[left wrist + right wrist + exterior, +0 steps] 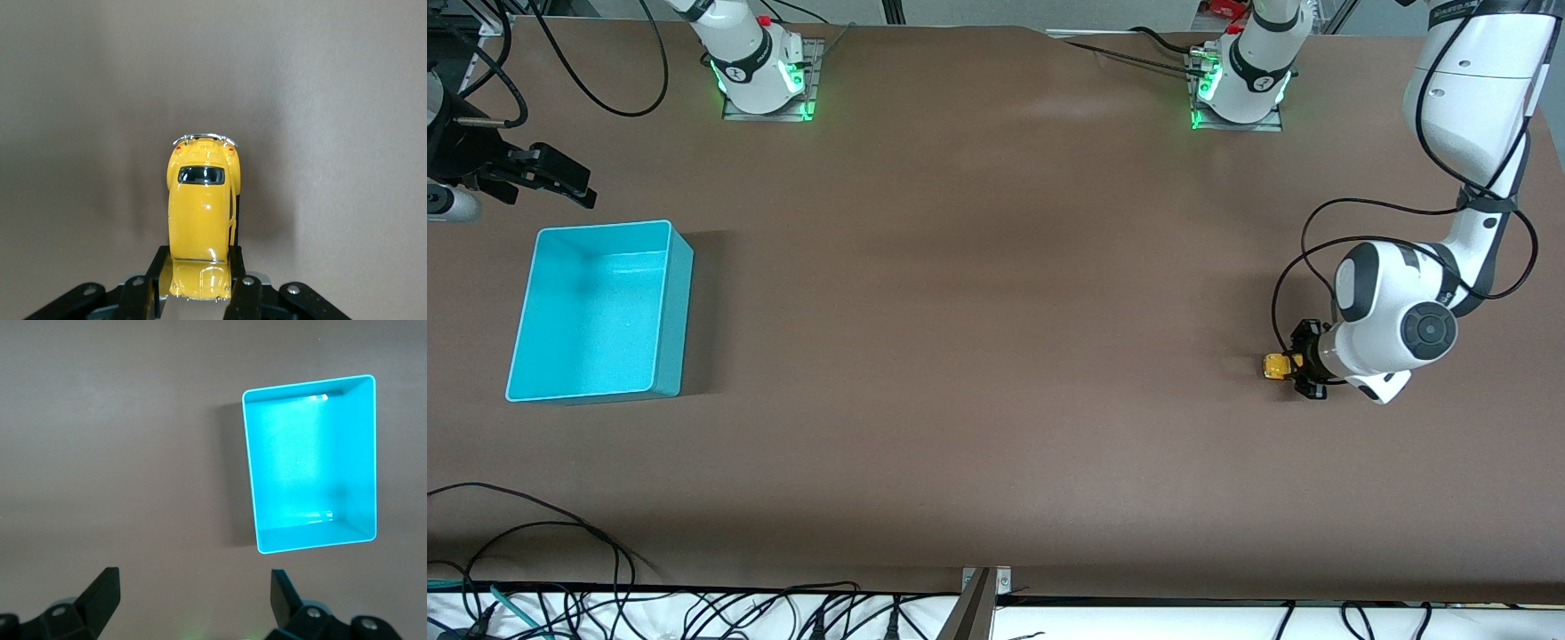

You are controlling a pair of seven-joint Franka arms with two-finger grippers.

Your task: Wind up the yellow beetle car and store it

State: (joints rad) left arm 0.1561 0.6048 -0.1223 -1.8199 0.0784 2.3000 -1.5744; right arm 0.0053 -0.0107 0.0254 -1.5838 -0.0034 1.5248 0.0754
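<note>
The yellow beetle car [1276, 365] sits low at the table toward the left arm's end. My left gripper [1303, 366] is shut on one end of it, a finger on each side. In the left wrist view the car [202, 207] points away from the gripper [198, 277], its dark window and chrome bumper showing. The teal bin [679, 302] stands empty toward the right arm's end. My right gripper [560, 182] waits open and empty over the table beside the bin. Its wrist view shows the bin [360, 453] ahead of the gripper [193, 597].
The brown table [996, 356] stretches wide between the car and the bin. Both arm bases [765, 71] stand along the edge by the robots. Loose cables [534, 533] lie at the table's edge nearest the front camera.
</note>
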